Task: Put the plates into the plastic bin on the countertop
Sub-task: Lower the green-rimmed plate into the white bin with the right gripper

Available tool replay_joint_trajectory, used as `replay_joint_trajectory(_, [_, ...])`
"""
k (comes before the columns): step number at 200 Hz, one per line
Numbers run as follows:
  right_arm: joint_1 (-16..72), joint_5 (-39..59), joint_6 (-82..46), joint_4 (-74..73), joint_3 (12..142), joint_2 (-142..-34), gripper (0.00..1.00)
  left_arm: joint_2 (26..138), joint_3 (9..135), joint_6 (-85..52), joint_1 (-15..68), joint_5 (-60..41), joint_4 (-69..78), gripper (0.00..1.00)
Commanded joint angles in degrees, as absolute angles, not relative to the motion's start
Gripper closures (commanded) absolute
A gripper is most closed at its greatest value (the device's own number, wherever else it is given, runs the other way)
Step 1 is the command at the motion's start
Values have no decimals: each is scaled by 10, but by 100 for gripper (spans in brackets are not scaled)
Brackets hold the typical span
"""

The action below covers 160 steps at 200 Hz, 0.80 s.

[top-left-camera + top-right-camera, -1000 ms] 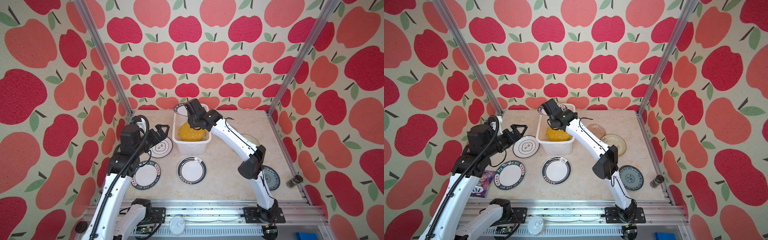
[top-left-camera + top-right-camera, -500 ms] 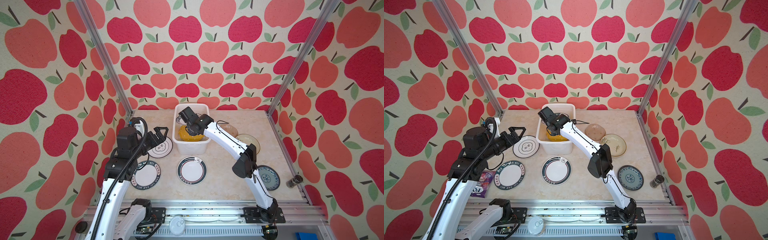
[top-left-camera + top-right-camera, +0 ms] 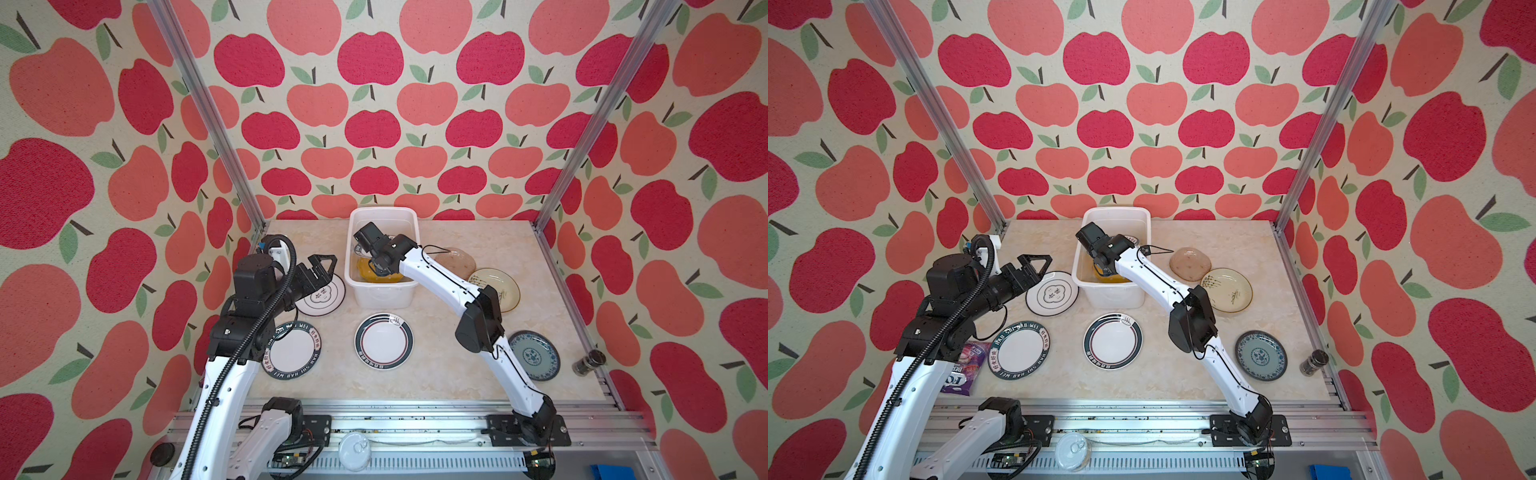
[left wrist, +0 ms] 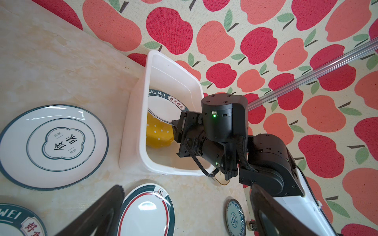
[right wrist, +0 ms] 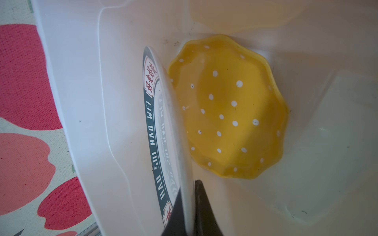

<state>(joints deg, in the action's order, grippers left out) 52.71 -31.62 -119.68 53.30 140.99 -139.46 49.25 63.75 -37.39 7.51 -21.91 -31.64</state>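
1. The right gripper (image 4: 175, 125) is reaching into the bin (image 3: 384, 210), its jaws pinching the rim of a white plate (image 4: 163, 106) and holding it steeply tilted inside.
2. That plate's dark rim is showing "HAO SHI HAO WEI" in white, with red Chinese characters in small panels.
3. Its lower edge is overlapping a yellow plate (image 5: 229, 106) lying flat on the bin floor. Whether the white plate is touching the bin wall, I cannot tell.
4. Bare bin floor is showing beside the yellow plate.
5. The left gripper (image 3: 1036, 266) is hovering left of the bin, jaws wide apart and empty, near a clover plate (image 3: 1052, 293) bearing black Chinese characters.
6. A twin plate (image 3: 1018, 350) reading "HAO SHI HAO WEI" is lying left of the bin and nearer the robot. A red-ringed plate (image 3: 1113, 340) is sitting just in front of the bin.
7. Right of the bin, a brown plate (image 3: 1190, 263) and a cream plate (image 3: 1226, 289) are lying close together, with a blue plate (image 3: 1261, 355) nearer the robot.
8. In front of these plates, the countertop (image 3: 1183, 382) is lying bare.
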Motion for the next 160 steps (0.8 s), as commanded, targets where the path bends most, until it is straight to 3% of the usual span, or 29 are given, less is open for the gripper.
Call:
replay_joint_trajectory(1, [521, -327, -1417, 538, 1425, -1400, 100, 497, 652, -357, 72, -226, -336, 1])
replay_joint_trajectory(160, [506, -314, -1407, 532, 1448, -1455, 92, 493, 657, -343, 72, -223, -355, 1])
